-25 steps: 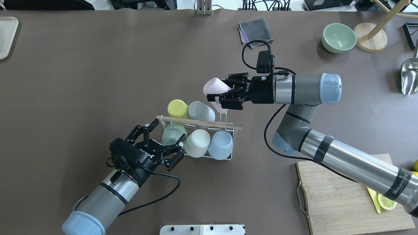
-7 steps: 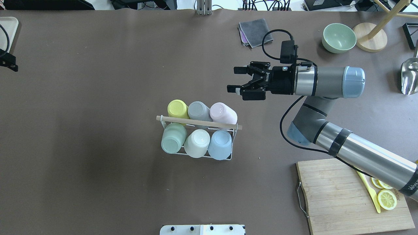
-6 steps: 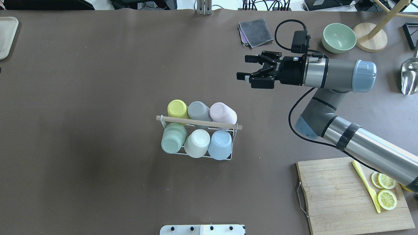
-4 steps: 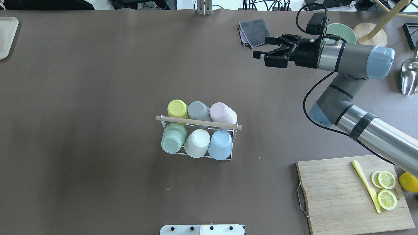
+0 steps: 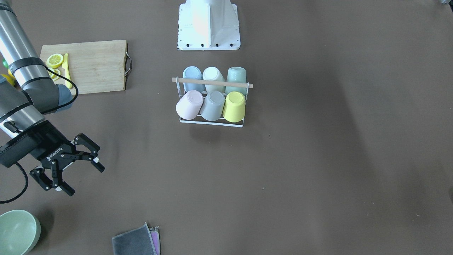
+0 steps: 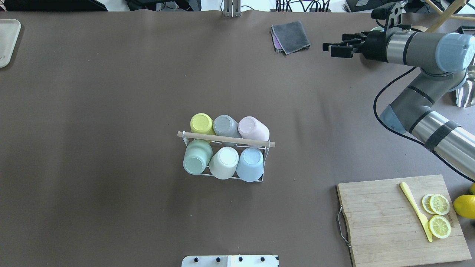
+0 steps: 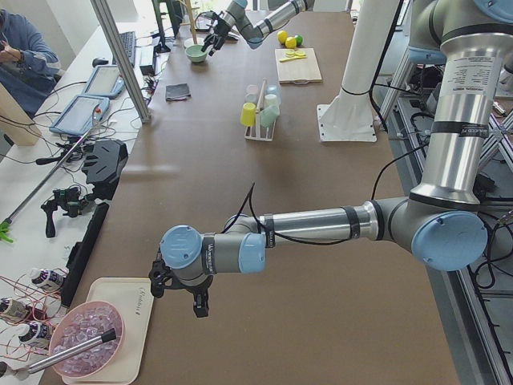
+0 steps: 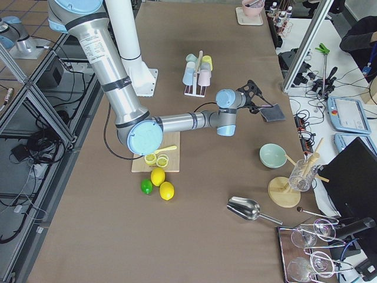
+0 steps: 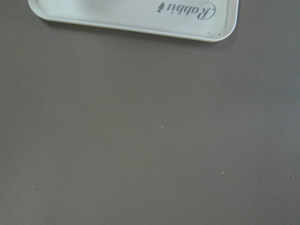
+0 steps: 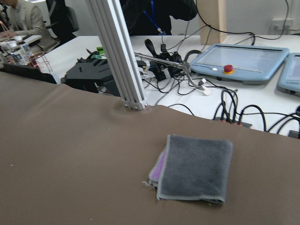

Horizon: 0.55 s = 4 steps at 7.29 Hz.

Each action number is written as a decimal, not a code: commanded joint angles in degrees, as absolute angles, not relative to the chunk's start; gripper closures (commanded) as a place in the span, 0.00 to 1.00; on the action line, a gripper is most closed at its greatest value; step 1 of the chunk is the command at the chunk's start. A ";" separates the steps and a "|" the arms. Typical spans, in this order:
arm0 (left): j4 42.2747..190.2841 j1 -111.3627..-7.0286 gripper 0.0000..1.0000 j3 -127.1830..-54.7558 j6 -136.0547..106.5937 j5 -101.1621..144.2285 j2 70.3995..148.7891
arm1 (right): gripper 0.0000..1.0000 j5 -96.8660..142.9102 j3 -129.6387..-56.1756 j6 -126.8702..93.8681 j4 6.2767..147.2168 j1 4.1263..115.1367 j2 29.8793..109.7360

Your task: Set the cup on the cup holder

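The white wire cup holder point(image 6: 226, 139) with a wooden rod handle stands mid-table and carries several cups upside down. It also shows in the front-facing view point(image 5: 212, 83). The pink cup point(image 6: 253, 128) sits at the rack's far right corner; in the front-facing view point(image 5: 189, 104) it is near left. My right gripper point(image 6: 328, 49) is open and empty, far from the rack by the grey cloth; the front-facing view point(image 5: 86, 181) shows its spread fingers. My left gripper point(image 7: 175, 293) shows only in the exterior left view, near a tray; it is open.
A folded grey cloth point(image 6: 290, 36) lies at the far edge, right in front of the right wrist camera point(image 10: 197, 166). A green bowl point(image 5: 16, 232) sits beyond the right gripper. A cutting board point(image 6: 386, 222) holds lemon slices and a yellow knife. A pale tray point(image 9: 140, 18) lies by the left gripper.
The right gripper let go of the pink cup on the rack, opened and moved back and right toward the cloth. The left arm withdrew out of the overhead view to the left.
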<state>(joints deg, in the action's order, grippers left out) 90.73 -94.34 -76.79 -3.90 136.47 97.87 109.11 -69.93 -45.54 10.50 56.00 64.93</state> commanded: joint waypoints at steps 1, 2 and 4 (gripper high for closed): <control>78.96 -94.75 0.02 -76.47 0.06 136.32 103.08 | 0.00 110.12 -73.71 -45.70 26.20 57.12 65.30; 82.67 -94.57 0.02 -76.55 0.87 136.75 102.49 | 0.00 113.43 -76.70 -45.70 35.33 58.26 65.30; 86.65 -94.04 0.02 -76.99 1.49 136.58 101.43 | 0.00 117.23 -83.19 -45.79 49.24 59.67 68.18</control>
<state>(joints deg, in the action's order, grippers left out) 84.72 -94.27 -76.65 0.82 136.66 101.73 114.83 -78.80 -45.76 40.11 58.77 66.05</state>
